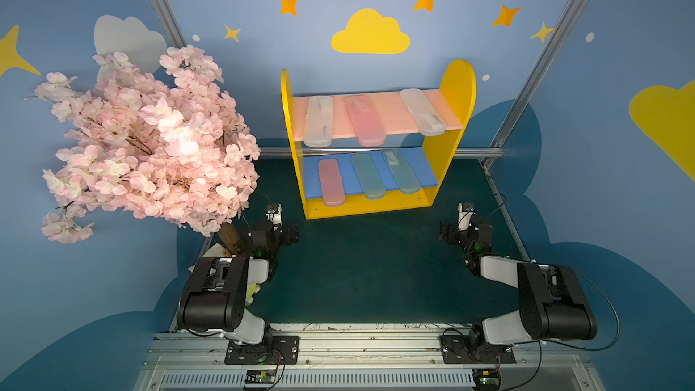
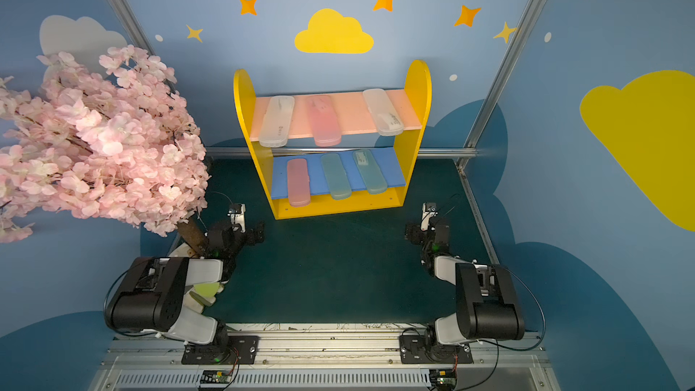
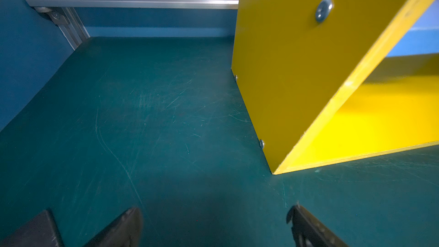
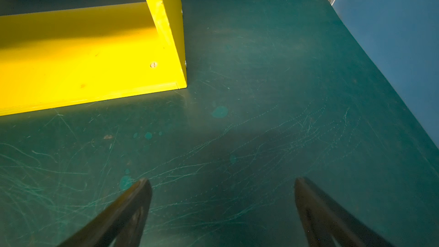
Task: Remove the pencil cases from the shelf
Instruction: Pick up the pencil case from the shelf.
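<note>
Plastic like this, thin, smooth and translucent, should be light and fairly stiff but slippery, we judge, and a hard squeeze might flex a shell or pop it open. All six pencil cases [image 1: 364, 120] lie on the shelf [image 1: 457, 84], ahead of and above both tools and well apart from either. Three are on the pink upper board [image 1: 391, 114] and three on the blue lower board [image 1: 310, 178].

The left gripper [image 3: 215, 212] hangs low over the green mat [image 3: 142, 115] with its jaws spread wide and nothing between them. The shelf's near corner stands ahead of it, on the side toward the other arm. The right gripper [image 4: 222, 181] is likewise wide open and empty, mirrored at the opposite corner.

Every case pokes its rounded near end past its board's front edge, toward us. We would take hold there, pinching across the slim thickness or the narrow width. We would favour the lower-board cases first, since they sit closest to our fingertips.
</note>
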